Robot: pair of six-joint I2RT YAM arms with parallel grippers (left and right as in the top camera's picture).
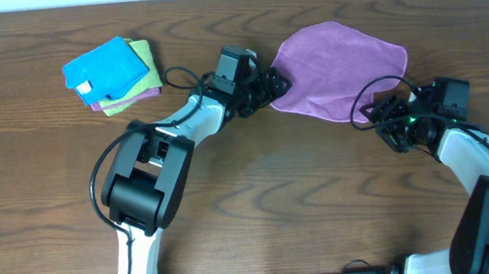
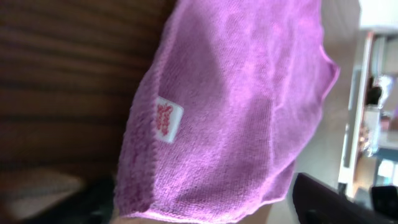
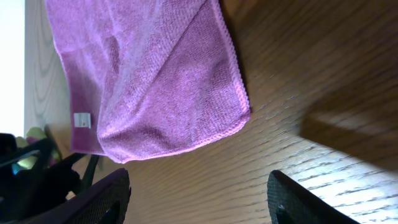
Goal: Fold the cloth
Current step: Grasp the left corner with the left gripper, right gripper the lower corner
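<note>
**Handling the cloth point(image 1: 336, 67): soft, light, limp; take it at hem or corner.**
The right gripper point(image 3: 199, 180) stands spread over the table point(image 3: 323, 74), just short of the cloth's near corner. The left gripper point(image 2: 202, 186) is spread astride the tagged hem, with the white tag point(image 2: 168, 119) just ahead. The cloth lies toward the table's far edge, right of centre; expect draping, so pinch the stitched edge.
</note>
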